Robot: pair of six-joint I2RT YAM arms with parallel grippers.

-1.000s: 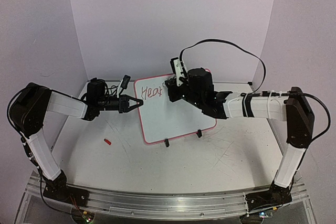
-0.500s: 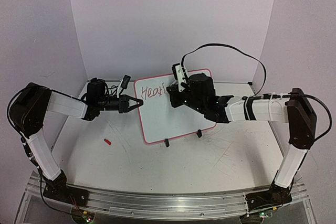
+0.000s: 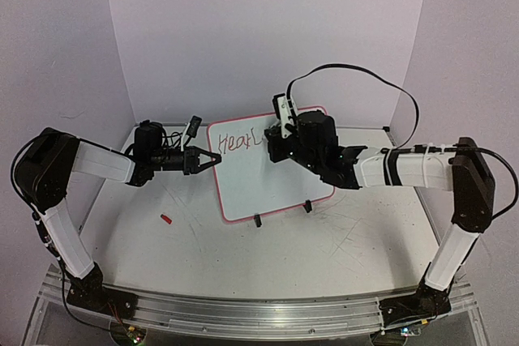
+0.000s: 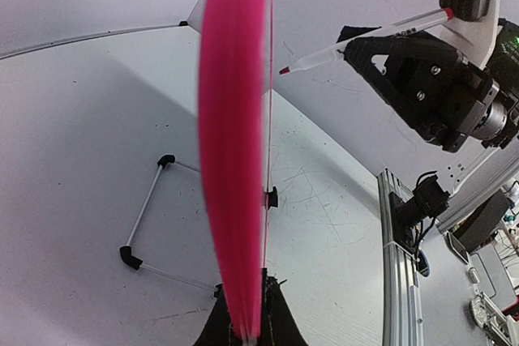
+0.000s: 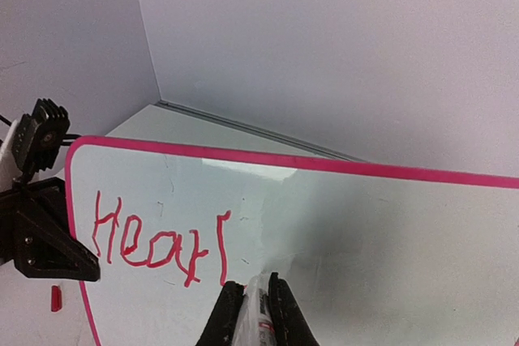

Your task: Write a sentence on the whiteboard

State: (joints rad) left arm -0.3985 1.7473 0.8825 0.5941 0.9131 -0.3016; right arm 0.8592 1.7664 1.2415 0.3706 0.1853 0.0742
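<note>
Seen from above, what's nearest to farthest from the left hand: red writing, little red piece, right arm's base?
1. Red writing, on the whiteboard beside the left hand.
2. Little red piece, on the table, front-left.
3. Right arm's base, front-right corner.

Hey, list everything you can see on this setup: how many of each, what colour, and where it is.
whiteboard: one, white with a pink-red rim, propped up mid-table, red "Heart" written at its top left
clip feet: two, black, on the board's lower edge
marker: one, white barrel with a red tip, tip close to the board's face
small piece: one, red, lying on the table left of the board; perhaps a cap
table: one, white and scuffed, under everything
cable: one, black, looping above the right arm
left gripper: one, black, shut on the whiteboard's left edge
right gripper: one, black, shut on the marker
</note>
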